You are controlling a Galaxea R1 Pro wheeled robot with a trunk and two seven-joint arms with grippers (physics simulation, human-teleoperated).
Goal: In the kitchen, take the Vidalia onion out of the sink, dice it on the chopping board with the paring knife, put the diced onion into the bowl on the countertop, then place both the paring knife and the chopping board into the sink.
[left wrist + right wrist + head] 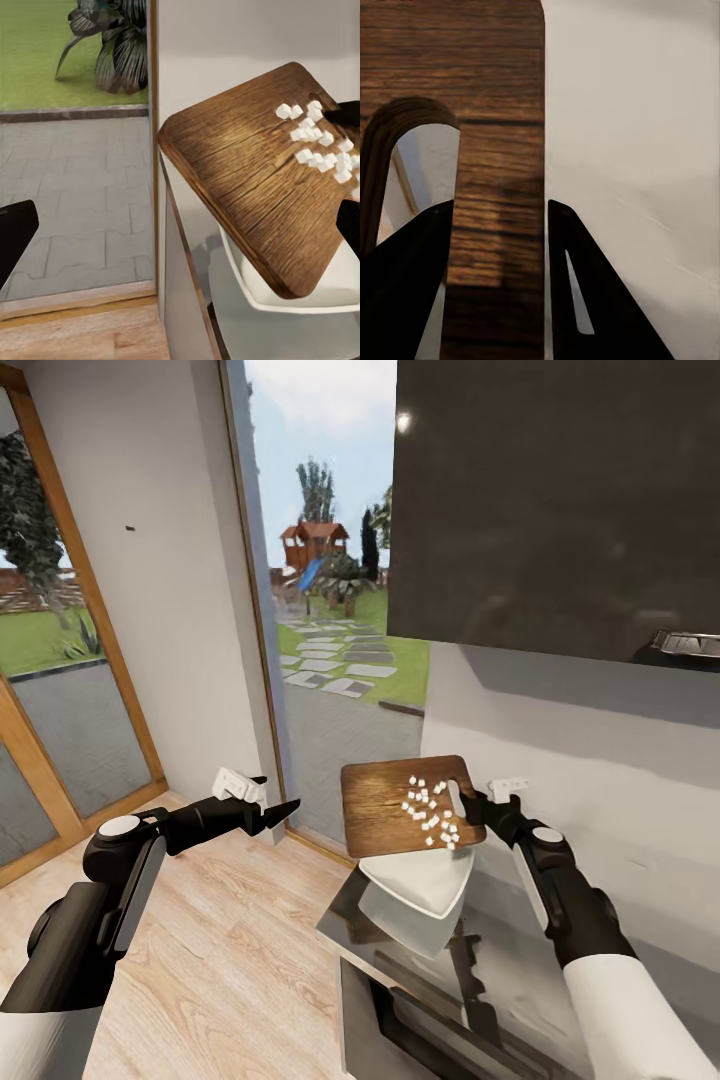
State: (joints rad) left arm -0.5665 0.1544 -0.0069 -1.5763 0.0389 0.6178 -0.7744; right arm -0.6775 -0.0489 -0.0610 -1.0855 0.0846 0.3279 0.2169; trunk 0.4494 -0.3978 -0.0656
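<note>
The chopping board is up in the air, held in my right claw by the strip of wood between its slot handle and its end. In the right wrist view the two dark fingers sit either side of that strip, one through the slot and one outside the board's end, closed on it. The board is tilted, its far corner raised and its near edge dipping toward the white bowl, which sits on the glossy grey worktop just below it. A scatter of small white onion cubes lies on the board's upper face, bunched near the handle end beside my claw; the left wrist view shows the same pile on the sloping board, with the bowl's rim under its lower edge.

My left claw hangs out over the wood floor, well apart from the worktop, holding nothing. Whether its fingers are parted or together I cannot tell from here. A dark upper cabinet hangs above the worktop.
</note>
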